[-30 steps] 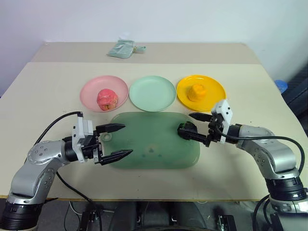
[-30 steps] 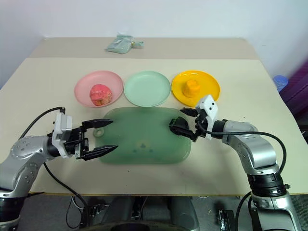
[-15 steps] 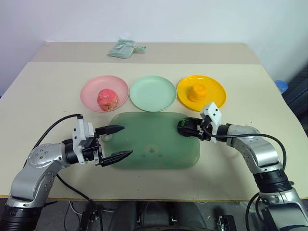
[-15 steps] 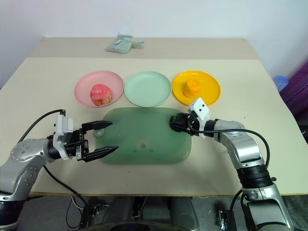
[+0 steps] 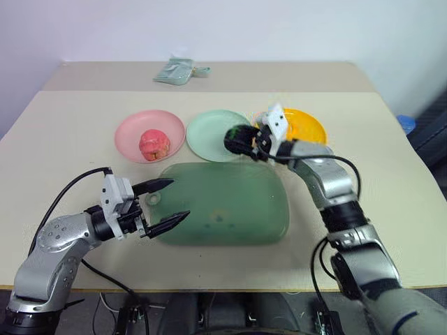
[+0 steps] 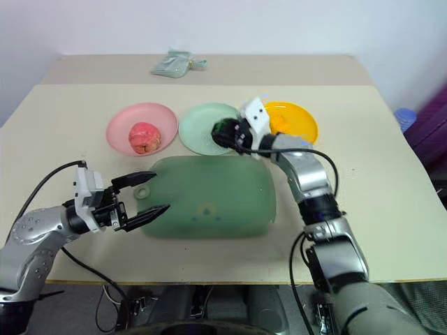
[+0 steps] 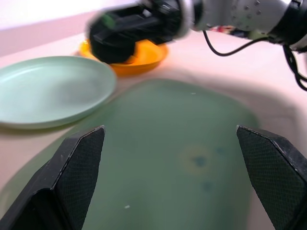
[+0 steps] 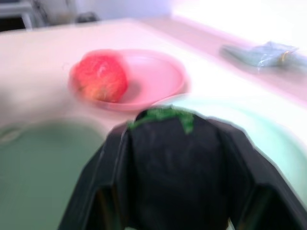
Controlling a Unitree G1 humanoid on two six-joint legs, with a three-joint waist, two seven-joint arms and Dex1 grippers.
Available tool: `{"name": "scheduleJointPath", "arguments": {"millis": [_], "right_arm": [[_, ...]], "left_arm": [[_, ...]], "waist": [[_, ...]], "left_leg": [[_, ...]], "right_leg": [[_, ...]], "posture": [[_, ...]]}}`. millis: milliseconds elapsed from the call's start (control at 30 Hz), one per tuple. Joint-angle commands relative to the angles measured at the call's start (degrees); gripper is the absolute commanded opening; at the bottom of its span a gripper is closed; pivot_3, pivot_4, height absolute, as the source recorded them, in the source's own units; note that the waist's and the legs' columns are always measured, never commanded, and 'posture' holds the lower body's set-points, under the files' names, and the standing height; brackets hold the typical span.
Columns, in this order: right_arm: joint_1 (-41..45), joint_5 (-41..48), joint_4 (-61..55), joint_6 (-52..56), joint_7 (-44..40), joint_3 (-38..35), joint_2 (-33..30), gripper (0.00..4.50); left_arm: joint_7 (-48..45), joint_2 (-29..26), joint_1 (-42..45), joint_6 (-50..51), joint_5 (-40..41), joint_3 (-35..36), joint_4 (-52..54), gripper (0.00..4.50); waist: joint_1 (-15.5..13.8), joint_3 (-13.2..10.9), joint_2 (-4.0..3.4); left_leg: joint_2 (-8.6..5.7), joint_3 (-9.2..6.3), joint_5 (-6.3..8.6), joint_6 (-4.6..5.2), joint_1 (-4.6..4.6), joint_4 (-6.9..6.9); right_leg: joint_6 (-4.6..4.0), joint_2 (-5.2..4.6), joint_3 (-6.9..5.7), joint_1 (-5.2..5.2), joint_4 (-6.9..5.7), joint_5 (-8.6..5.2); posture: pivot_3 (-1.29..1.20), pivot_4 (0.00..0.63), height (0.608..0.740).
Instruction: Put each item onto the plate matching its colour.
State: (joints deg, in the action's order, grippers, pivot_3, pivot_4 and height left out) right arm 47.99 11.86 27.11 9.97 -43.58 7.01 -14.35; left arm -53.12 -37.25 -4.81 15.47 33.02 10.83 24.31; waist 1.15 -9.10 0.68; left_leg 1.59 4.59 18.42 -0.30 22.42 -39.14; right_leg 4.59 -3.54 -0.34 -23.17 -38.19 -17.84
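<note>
Blackish-green fruit (image 5: 238,139) sits clamped in the right gripper (image 5: 246,142) above the mint plate's (image 5: 209,135) near edge. Left gripper (image 5: 165,202) hovers over the tray (image 5: 230,206), fingers spread wide apart.

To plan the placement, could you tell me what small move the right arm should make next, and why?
Probably carry on a little further over the mint green plate, then lower and release. The right gripper is shut on the blackish-green fruit at that plate's near edge, while the apple already sits on the pink plate.
</note>
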Motion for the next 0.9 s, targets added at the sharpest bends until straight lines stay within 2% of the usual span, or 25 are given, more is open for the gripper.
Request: {"name": "scheduleJointPath", "arguments": {"millis": [33,133,233,333,400,433,500,600,667,767,833,900], "right_arm": [[7.66,-3.69,19.01,-11.47,3.29,-1.02,3.68,2.27],[13.64,-6.27,34.36,-17.89,6.88,-1.86,6.43,2.27],[16.89,-7.6,42.08,-20.43,8.43,-2.79,7.9,2.27],[18.64,-8.78,45.15,-22.0,9.97,-3.64,8.32,3.12],[19.45,-9.09,45.49,-23.24,10.33,-4.37,8.1,4.12],[19.76,-8.99,45.31,-23.83,10.39,-5.0,7.85,4.45],[20.0,-7.51,43.5,-24.59,7.49,-6.78,6.75,4.45],[18.39,-4.97,37.7,-25.16,3.32,-9.33,4.27,4.45],[13.76,-2.34,28.29,-23.04,0.33,-10.7,2.01,4.45],[3.17,1.35,9.26,-15.86,-3.39,-10.85,-1.44,4.45],[-8.09,4.57,-8.41,-8.5,-4.71,-11.07,-5.64,4.45],[-17.0,7.18,-21.37,-2.11,-4.14,-11.84,-8.89,4.45]], "left_arm": [[3.07,1.14,-0.6,-1.88,-2.21,0.49,2.21,4.5],[5.1,2.49,-1.71,-1.96,-2.92,0.14,3.24,4.5],[7.35,3.33,-2.77,-2.12,-4.05,0.4,4.05,4.5],[9.93,3.81,-3.7,-1.55,-5.19,0.85,4.64,4.5],[11.37,4.26,-4.09,-1.49,-5.42,1.27,4.83,4.5],[12.12,4.54,-4.28,-1.9,-5.82,1.5,4.92,4.5],[14.43,5.08,-4.24,-2.4,-7.31,2.01,4.69,4.5],[15.42,5.34,-3.48,-2.54,-7.99,2.0,3.9,4.5],[16.93,6.17,-1.82,-4.2,-9.93,1.75,2.3,4.5],[17.45,7.91,0.12,-8.64,-12.17,1.2,-0.59,4.5],[15.89,7.4,0.35,-8.13,-11.45,1.14,-1.59,4.5],[14.31,6.6,0.13,-9.88,-12.07,1.12,-2.41,4.5]], "waist": [[0.16,0.0,0.0],[0.38,0.0,0.0],[0.93,0.0,0.0],[1.58,0.0,-0.01],[1.74,-0.01,-0.02],[1.87,-0.01,-0.02],[2.0,-0.01,-0.02],[1.58,-0.01,-0.02],[1.18,-0.01,-0.02],[0.62,0.02,0.01],[0.02,0.03,0.01],[-0.11,0.01,-0.02]], "left_leg": [[-0.01,0.01,0.0,0.0,0.0,0.0],[0.0,0.02,-0.01,-0.01,0.0,0.0],[0.0,0.03,-0.01,-0.01,0.01,0.02],[0.02,0.02,-0.01,-0.03,0.01,0.03],[0.04,0.02,-0.02,-0.04,0.01,0.05],[0.04,0.02,-0.03,-0.05,0.01,0.06],[0.05,0.02,-0.03,-0.06,0.01,0.07],[0.04,0.01,-0.03,-0.05,0.02,0.07],[0.04,0.01,-0.03,-0.05,0.02,0.06],[0.02,-0.07,-0.02,-0.04,0.01,0.05],[0.02,-0.07,0.0,0.0,0.02,0.06],[0.03,-0.05,0.02,0.02,0.04,0.12]], "right_leg": [[0.0,0.0,0.0,0.0,0.0,0.0],[0.0,-0.01,-0.01,-0.02,-0.01,0.0],[0.0,-0.01,0.0,-0.02,-0.01,0.0],[0.0,-0.02,0.0,-0.02,-0.02,0.0],[0.0,0.0,0.0,-0.04,-0.02,0.0],[0.0,0.0,0.0,-0.05,-0.02,0.0],[0.0,0.0,0.0,-0.05,-0.02,0.0],[0.0,-0.01,0.0,-0.03,-0.02,0.0],[0.0,-0.01,0.0,-0.03,-0.02,0.0],[0.0,-0.03,-0.03,0.06,0.0,0.0],[0.01,-0.04,-0.03,0.09,0.0,0.01],[0.01,-0.05,-0.02,0.04,0.01,0.01]], "posture": [[0.0,0.15,0.74],[0.0,0.15,0.74],[0.0,0.15,0.74],[0.0,0.15,0.74],[0.0,0.15,0.74],[0.0,0.15,0.74],[0.0,0.15,0.74],[0.0,0.15,0.74],[0.0,0.15,0.74],[0.0,0.15,0.74],[0.0,0.15,0.74],[0.0,0.15,0.74]]}}
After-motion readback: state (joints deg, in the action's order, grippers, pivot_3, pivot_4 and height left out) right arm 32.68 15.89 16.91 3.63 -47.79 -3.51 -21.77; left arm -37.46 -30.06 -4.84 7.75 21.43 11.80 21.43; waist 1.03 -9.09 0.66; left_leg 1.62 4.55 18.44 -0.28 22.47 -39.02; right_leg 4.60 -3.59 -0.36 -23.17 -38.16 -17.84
